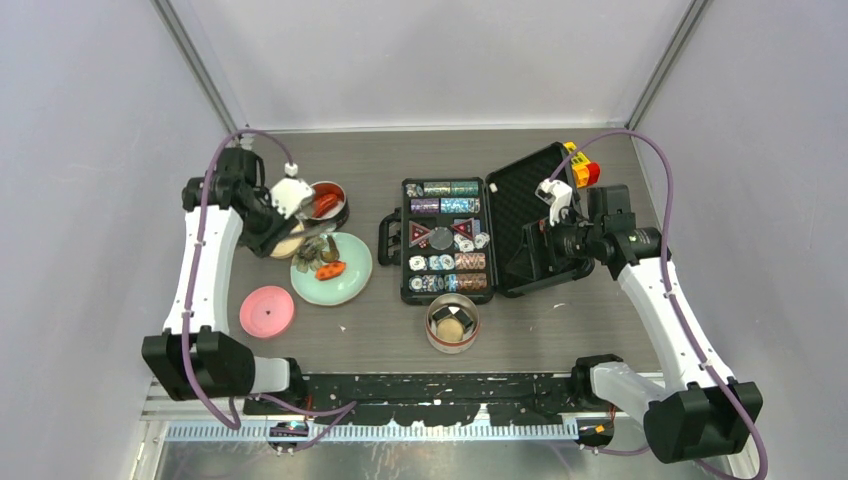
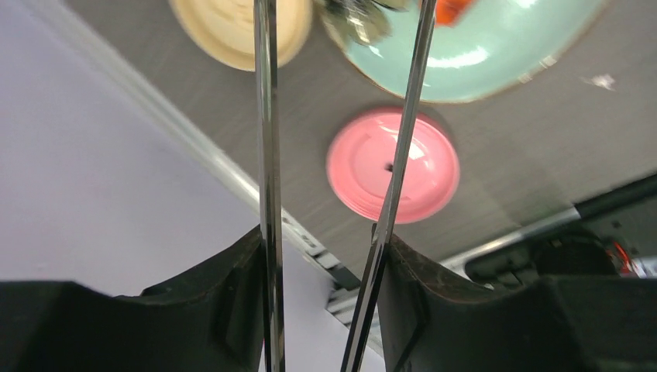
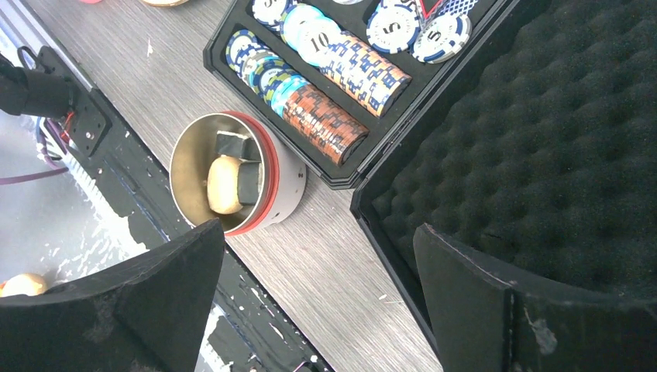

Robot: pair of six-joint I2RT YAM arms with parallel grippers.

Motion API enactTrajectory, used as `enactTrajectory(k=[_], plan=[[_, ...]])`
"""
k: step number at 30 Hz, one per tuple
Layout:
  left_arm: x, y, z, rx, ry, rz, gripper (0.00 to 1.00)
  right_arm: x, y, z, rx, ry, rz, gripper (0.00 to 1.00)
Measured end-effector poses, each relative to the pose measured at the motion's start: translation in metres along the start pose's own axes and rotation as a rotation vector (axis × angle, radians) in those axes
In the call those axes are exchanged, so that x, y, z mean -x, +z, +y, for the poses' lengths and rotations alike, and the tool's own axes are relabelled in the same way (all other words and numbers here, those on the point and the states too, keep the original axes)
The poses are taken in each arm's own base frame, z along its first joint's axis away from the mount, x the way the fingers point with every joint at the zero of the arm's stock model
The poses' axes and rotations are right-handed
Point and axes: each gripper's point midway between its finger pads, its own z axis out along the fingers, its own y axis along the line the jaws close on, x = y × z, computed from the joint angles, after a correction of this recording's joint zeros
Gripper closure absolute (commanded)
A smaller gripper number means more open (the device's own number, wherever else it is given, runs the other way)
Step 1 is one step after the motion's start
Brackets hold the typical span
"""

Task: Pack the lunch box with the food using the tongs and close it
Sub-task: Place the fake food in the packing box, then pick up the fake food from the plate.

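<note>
numeral 5 on white-and-blue poker chips [image 3: 393, 25] lying flat in the black case [image 3: 341, 178], numeral 10 on the end chip [image 3: 327, 43] of a blue-and-white stack

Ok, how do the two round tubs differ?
The far tub holds red pieces; the near tub holds a tan disc and dark blocks. The far tub stands by the plate; the near tub stands by the chip case. Both are round, upright and lidless.

Food [image 1: 331, 270] on plate [image 1: 352, 287], left of chip case [image 1: 520, 200]
</note>
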Motion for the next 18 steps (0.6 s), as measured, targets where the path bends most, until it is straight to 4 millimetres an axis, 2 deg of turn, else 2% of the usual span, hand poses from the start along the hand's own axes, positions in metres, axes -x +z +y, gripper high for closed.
enactTrajectory(k=[3,6,18], plan=[[-0.019,0.004,-0.03,-0.089,0.037,0.023,0.5,0.0,0.0,0.0,0.0,0.001,0.001,0.04],[-0.029,0.007,-0.045,-0.136,0.066,0.037,0.5,0.0,0.0,0.0,0.001,0.002,0.002,0.04],[-0.054,0.026,-0.064,-0.215,0.12,0.122,0.51,-0.004,0.003,-0.001,0.006,0.013,0.015,0.04]])
